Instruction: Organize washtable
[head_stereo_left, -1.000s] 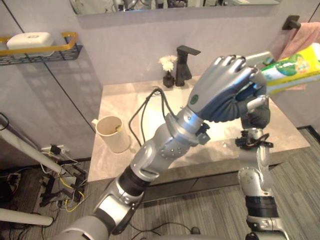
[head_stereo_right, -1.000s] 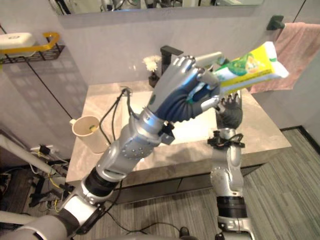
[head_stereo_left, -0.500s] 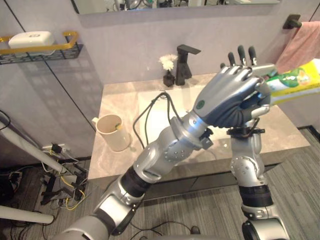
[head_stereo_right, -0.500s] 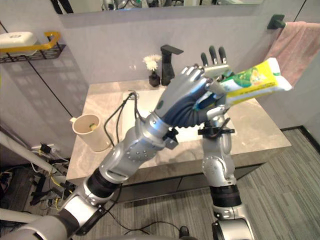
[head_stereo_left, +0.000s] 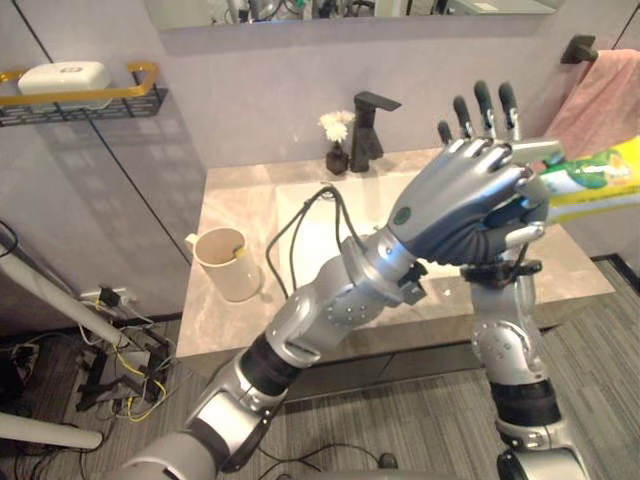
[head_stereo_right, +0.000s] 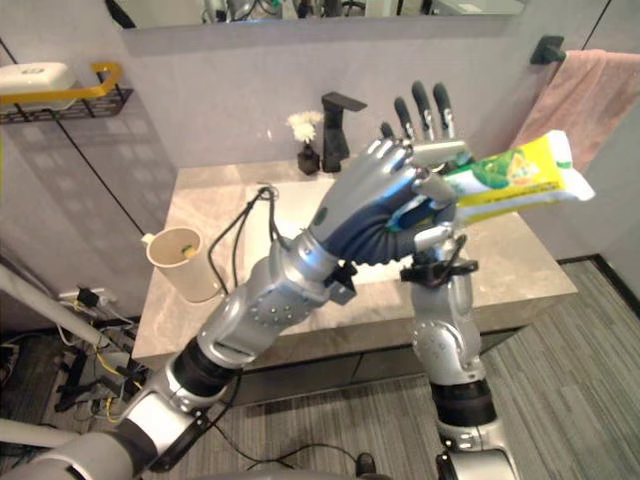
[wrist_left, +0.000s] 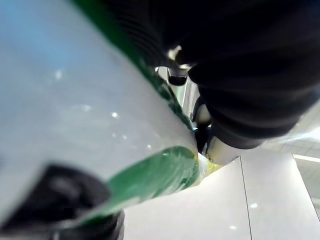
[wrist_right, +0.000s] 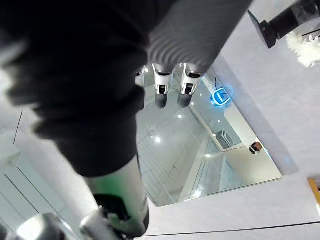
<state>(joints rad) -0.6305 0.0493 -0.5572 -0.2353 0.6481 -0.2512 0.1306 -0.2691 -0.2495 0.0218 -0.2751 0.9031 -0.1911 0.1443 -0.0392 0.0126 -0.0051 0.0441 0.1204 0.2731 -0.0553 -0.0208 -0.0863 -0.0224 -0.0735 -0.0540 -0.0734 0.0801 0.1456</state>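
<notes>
My left hand (head_stereo_left: 462, 203) is raised above the counter's right side and shut on a yellow-green toothpaste tube (head_stereo_right: 520, 175). The tube's near end is hidden in the grip and its body points right, towards the towel. The tube's white and green surface (wrist_left: 100, 100) lies close against the left wrist camera. My right hand (head_stereo_left: 486, 104) stands upright just behind the left hand, open, with its fingers (wrist_right: 170, 90) straight and pointing up. Its palm is hidden behind the left hand and the tube.
A cream cup (head_stereo_left: 228, 265) with something in it stands on the stone counter (head_stereo_left: 230, 325) at the left. A black faucet (head_stereo_left: 368, 125) and a small flower vase (head_stereo_left: 337, 142) stand behind the sink basin (head_stereo_left: 310, 215). Wall shelf with soap (head_stereo_left: 70, 85) upper left; pink towel (head_stereo_left: 605, 90) upper right.
My right hand has risen from below the left hand and turned its open fingers upward behind it. The left hand has kept hold of the tube, shifting slightly right.
</notes>
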